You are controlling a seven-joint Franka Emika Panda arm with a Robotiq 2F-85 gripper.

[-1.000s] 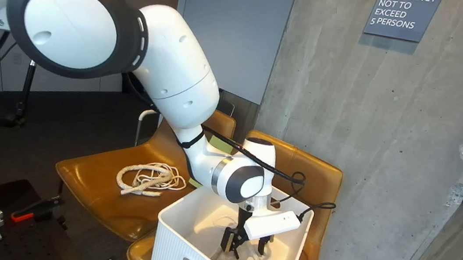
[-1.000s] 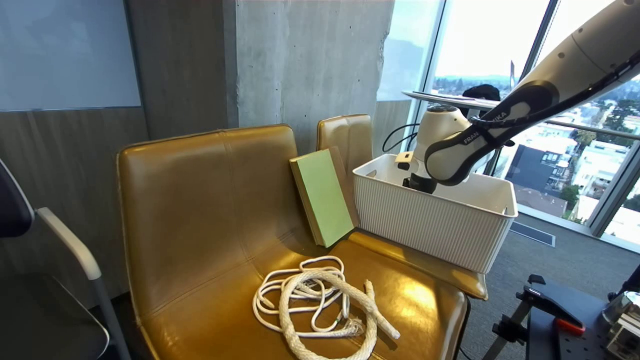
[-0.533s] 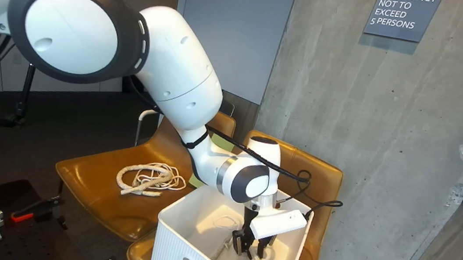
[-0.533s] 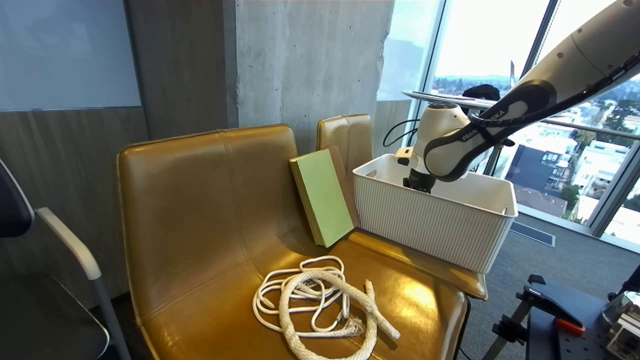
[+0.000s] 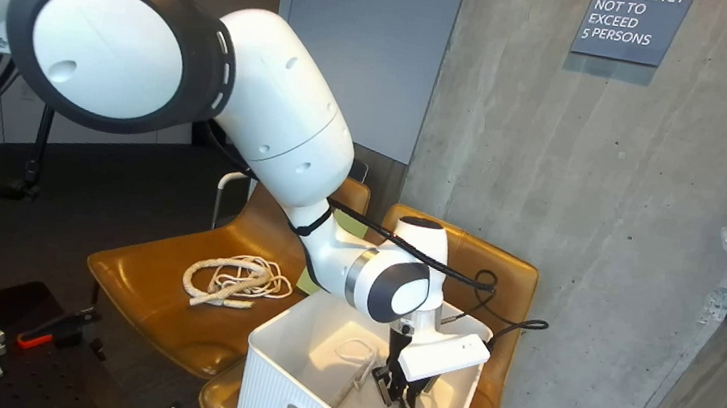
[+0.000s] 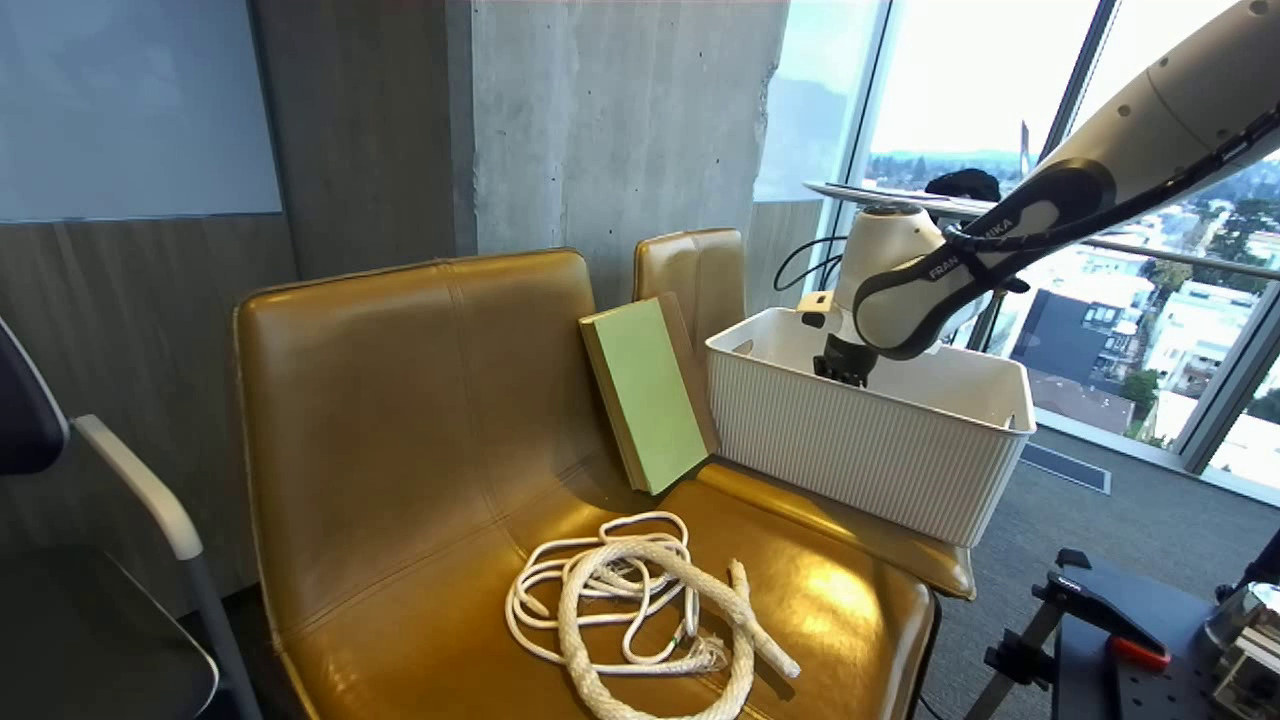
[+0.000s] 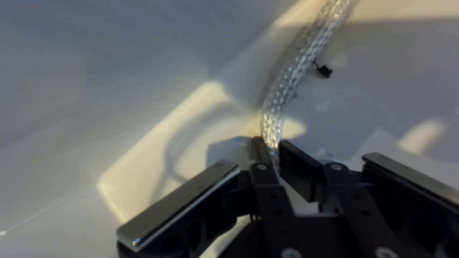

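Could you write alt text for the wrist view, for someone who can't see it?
A robot's black claw inside a white bin, a pale braided cord between its fingertips; whether they grip it is hard to tell. The cord runs up to the top edge of the picture, past a small black scrap.

Exterior views share bin (image 5: 268,386): downward into it, across chair (image 6: 420,420) toward window (image 6: 1170,290); wrist view close, facing down.
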